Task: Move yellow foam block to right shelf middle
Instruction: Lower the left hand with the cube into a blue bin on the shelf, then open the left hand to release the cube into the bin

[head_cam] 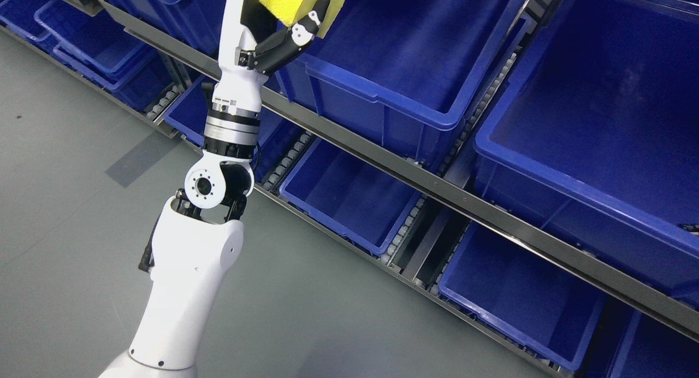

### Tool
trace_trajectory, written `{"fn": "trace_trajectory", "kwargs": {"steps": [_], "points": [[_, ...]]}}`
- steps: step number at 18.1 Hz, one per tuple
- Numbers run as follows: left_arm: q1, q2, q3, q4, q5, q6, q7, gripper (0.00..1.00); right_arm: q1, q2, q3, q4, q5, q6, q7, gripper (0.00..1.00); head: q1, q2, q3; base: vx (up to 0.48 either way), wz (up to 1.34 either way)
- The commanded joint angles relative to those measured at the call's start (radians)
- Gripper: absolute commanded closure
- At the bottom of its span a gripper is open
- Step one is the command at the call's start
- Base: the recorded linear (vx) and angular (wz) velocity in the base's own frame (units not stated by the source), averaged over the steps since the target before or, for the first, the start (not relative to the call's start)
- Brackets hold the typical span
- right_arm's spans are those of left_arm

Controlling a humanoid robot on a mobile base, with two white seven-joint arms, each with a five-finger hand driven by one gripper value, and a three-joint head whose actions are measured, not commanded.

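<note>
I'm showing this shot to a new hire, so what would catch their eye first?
The yellow foam block at the top edge, gripped by the left hand on a long white arm rising from the lower left. Behind it, a slanted metal shelf rack holds big blue bins.

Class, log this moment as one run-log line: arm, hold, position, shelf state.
arm: left hand | hold: yellow foam block in fingers | position: raised over blue bin | placed: not yet

Tilted head view down onto shelving (437,181)
</note>
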State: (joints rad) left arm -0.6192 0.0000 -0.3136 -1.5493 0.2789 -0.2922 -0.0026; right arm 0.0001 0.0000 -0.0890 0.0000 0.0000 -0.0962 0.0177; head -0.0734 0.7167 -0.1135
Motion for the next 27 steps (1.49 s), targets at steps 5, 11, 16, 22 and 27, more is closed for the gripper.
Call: {"fn": "trace_trajectory", "kwargs": {"steps": [5, 11, 16, 22, 27], "points": [[-0.238, 0.017, -0.092, 0.047, 0.071, 0.35, 0.024, 0.66, -0.002, -0.017, 0.0, -0.017, 0.0, 0.0, 0.001, 0.0, 0.0, 0.0, 0.0, 0.107, -0.2], [-0.341, 0.017, -0.088, 0.256, 0.098, 0.456, 0.09, 0.66, -0.002, -0.017, 0.0, -0.017, 0.0, 0.0, 0.001, 0.0, 0.0, 0.0, 0.0, 0.062, -0.11], [-0.341, 0.017, -0.104, 0.405, 0.149, 0.465, 0.092, 0.57, -0.002, -0.017, 0.0, -0.017, 0.0, 0.0, 0.001, 0.0, 0.0, 0.0, 0.0, 0.028, -0.05], [-0.352, 0.017, -0.119, 0.396, 0.143, 0.568, 0.092, 0.0, -0.003, -0.017, 0.0, -0.017, 0.0, 0.0, 0.001, 0.0, 0.0, 0.0, 0.0, 0.003, 0.0], [-0.343, 0.017, -0.079, 0.292, 0.143, 0.499, 0.088, 0.0, -0.002, -0.017, 0.0, -0.017, 0.0, 0.0, 0.001, 0.0, 0.0, 0.0, 0.0, 0.0, 0.0]]}}
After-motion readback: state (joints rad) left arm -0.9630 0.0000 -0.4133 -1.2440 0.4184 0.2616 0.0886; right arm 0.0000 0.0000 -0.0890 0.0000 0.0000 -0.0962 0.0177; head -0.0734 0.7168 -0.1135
